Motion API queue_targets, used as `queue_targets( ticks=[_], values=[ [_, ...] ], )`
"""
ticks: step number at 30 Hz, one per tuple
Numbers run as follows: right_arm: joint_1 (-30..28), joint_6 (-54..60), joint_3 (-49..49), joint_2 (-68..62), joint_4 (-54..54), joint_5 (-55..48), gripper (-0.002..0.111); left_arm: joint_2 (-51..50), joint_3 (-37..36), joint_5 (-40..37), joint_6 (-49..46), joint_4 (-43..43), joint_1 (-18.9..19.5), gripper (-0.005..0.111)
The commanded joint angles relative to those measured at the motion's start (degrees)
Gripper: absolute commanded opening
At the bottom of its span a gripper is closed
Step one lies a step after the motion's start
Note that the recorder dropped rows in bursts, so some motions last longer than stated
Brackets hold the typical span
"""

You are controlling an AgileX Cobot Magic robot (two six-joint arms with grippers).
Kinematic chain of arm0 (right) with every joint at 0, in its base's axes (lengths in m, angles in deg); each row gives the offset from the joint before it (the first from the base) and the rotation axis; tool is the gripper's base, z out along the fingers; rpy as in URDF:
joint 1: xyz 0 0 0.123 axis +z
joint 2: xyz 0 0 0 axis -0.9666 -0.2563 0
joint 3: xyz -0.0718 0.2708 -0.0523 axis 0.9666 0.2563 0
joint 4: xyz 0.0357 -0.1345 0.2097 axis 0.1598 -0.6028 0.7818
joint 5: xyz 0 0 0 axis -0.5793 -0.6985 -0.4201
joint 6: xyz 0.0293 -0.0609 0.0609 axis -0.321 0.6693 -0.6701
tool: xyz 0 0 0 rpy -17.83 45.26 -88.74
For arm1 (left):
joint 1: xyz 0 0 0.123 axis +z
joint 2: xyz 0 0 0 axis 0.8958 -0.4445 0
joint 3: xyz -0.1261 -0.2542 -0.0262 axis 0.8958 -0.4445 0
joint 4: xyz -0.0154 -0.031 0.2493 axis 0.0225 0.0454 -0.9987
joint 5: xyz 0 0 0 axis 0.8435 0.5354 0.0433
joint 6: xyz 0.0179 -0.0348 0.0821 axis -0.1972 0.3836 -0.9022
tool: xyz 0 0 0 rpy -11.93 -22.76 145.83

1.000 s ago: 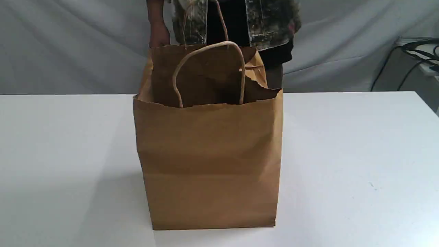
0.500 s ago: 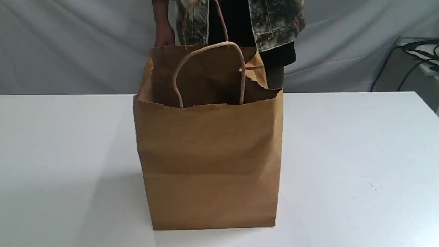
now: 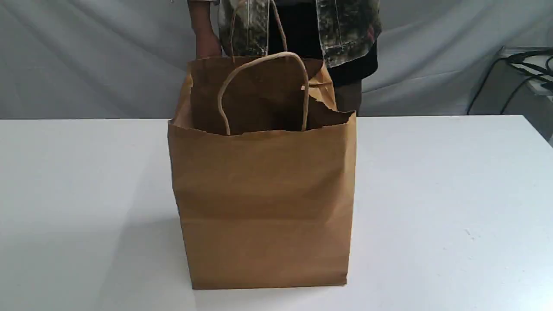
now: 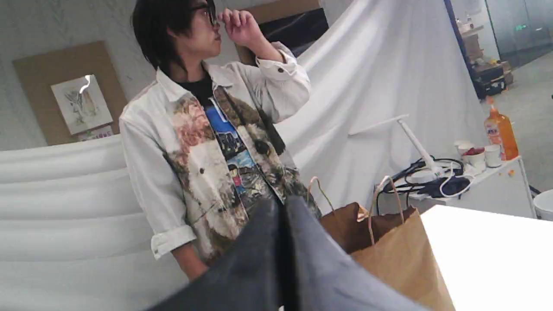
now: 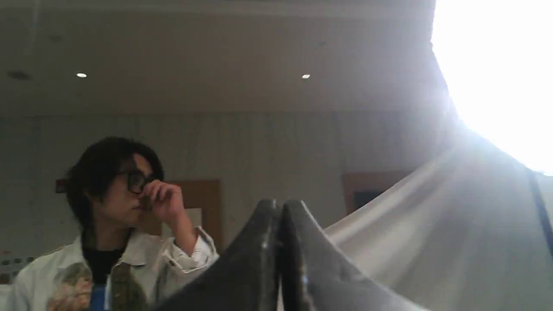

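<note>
Both are pinched closed on nothing: your left gripper (image 4: 283,207) and right gripper (image 5: 281,207). The brown paper bag (image 3: 263,203) stands open, mid white table (image 3: 453,194). It looks light, thin and easy to crush. Grab its rope handle (image 3: 285,53), I think.

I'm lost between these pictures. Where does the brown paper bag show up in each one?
Exterior view: the paper bag stands upright and open on the white table.
Left wrist view: the bag sits just beyond the shut left end effector.
Right wrist view: not in it.
Shared landmark: the person in the printed jacket, behind the bag, appears in all three.
</note>
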Motion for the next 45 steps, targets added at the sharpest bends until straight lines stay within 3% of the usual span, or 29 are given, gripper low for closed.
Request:
queue_targets(
  ticks=[1,3,5,12,21,25,27,32,41,45],
  values=[
    [0.05,6.0,-0.14,-0.12,9.99,-5.32,0.0,2.25,-5.16,0.3,0.54,-0.49,0.03,0.0],
    [0.05,8.9,-0.14,-0.12,14.91,-8.56,0.0,2.25,-6.96,-1.4,3.64,-0.84,0.03,0.0],
    [0.05,10.0,-0.14,-0.12,17.91,-11.31,0.0,2.25,-9.5,2.2,4.13,1.85,0.03,0.0],
    [0.05,10.12,-0.04,-0.12,19.04,-23.53,0.0,2.25,-24.84,29.2,3.44,10.77,0.03,0.0],
    [0.05,17.01,-0.04,-0.12,18.94,-24.52,0.0,2.25,-47.6,62.12,4.02,10.88,0.03,0.0],
    [0.05,18.52,-0.04,-0.12,17.89,-25.6,0.0,2.25,-56.01,64.71,5.8,11.01,0.03,0.0],
    [0.05,18.89,-0.04,-0.12,16.54,-27.15,0.0,2.25,-60.16,64.73,11.7,11.01,0.03,0.0],
    [0.05,18.89,-0.04,-0.12,15.39,-29.43,0.0,2.25,-65.9,75.62,15.71,11.01,0.03,0.0],
    [0.05,18.43,5.0,-0.12,16.98,-28.02,0.0,2.25,-69.9,65.77,17.71,11.01,0.03,0.0],
    [0.05,18.59,14.11,-0.12,24.01,-18.7,0.0,2.25,-71.38,65.77,17.71,11.01,0.03,0.0]
  ],
)
